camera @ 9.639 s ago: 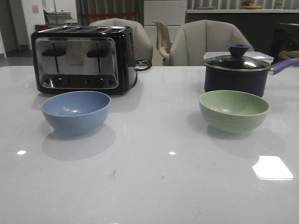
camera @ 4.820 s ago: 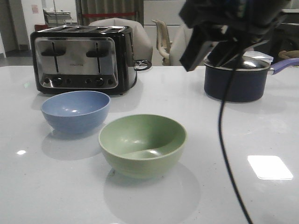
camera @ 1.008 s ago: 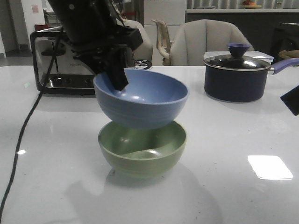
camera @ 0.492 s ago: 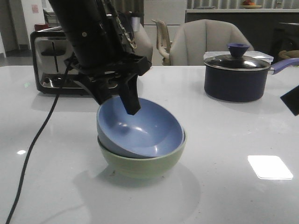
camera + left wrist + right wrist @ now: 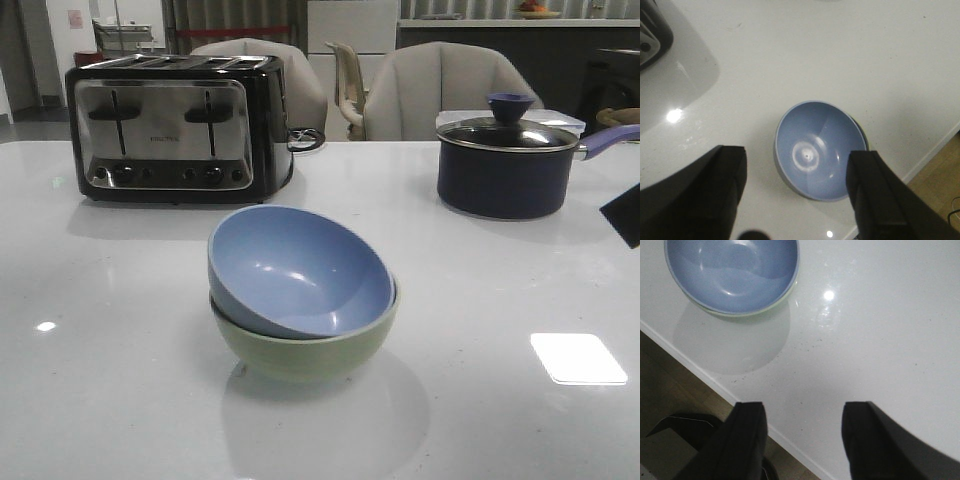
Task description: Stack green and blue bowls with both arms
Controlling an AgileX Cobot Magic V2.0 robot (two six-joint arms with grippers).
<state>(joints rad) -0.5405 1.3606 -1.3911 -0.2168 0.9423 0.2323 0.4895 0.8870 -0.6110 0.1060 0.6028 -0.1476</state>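
Note:
The dusty blue bowl (image 5: 300, 268) sits tilted inside the sage green bowl (image 5: 300, 345) at the middle of the white table. The blue bowl also shows in the left wrist view (image 5: 819, 149) and in the right wrist view (image 5: 732, 270), where a thin green rim (image 5: 755, 311) peeks from under it. My left gripper (image 5: 796, 156) is open and empty, high above the stacked bowls. My right gripper (image 5: 802, 410) is open and empty over the table's front edge, apart from the bowls. In the front view only a dark corner of the right arm (image 5: 622, 213) shows.
A black-and-chrome toaster (image 5: 175, 125) stands at the back left. A dark navy lidded saucepan (image 5: 510, 155) stands at the back right. Chairs (image 5: 440, 90) stand behind the table. The table's front edge (image 5: 700, 372) and the floor show in the right wrist view.
My left gripper let go of the blue bowl and rose out of the front view. The blue bowl stays tilted in the green bowl.

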